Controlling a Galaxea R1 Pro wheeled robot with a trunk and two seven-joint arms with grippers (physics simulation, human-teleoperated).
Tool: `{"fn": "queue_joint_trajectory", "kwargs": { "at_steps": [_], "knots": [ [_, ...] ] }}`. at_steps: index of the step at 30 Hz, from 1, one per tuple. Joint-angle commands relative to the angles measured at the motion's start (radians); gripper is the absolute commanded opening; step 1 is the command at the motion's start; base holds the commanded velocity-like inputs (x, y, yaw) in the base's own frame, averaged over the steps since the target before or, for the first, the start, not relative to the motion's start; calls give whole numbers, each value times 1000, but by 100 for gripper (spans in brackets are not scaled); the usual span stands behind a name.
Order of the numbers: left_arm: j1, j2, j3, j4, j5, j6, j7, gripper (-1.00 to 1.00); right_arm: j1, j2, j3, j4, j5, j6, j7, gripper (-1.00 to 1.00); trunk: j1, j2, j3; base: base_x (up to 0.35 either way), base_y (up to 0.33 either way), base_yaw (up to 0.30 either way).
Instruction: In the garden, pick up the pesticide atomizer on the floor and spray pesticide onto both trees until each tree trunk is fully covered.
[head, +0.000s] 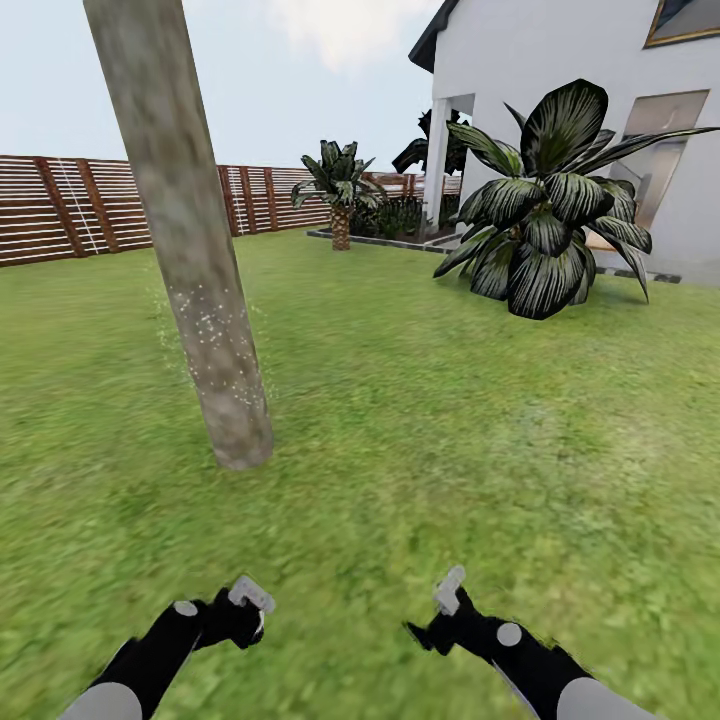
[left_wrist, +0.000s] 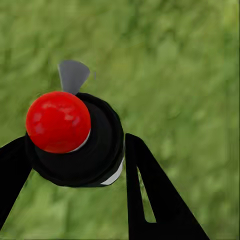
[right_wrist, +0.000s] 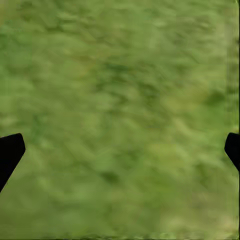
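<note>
Atomizer held, trunk partly sprayed

Pesticide atomizer (left_wrist: 75, 140) clamped in left gripper (left_wrist: 75, 165); right gripper (right_wrist: 120, 150) wide open, empty. Tree trunk (head: 190, 250) at 11 o'clock, white specks low only. Risk: nozzle aimed at the lawn (head: 450, 430), missing upper trunk

Head view looks forward over the lawn (head: 420, 420); both wrist views face that grass closely

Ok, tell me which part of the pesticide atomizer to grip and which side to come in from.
Grip the atomizer around its round black body, below the red cap. Put the jaws on opposite sides and come from behind, so the grey nozzle points away unblocked. The left gripper appears to hold it that way.
</note>
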Motion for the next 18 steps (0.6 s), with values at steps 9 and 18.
{"fn": "queue_joint_trajectory", "kwargs": {
  "at_steps": [9, 18],
  "knots": [
    [111, -4, 12, 298, 307, -489, 435, -100, 142, -11, 0, 172, -262, -403, -450, 100, 0, 0, 0, 0, 0, 0],
    [159, -2, 12, 307, 478, -540, 502, -100, 202, 16, -1, 188, -263, -529, -491, 100, 0, 0, 0, 0, 0, 0]
  ]
}}
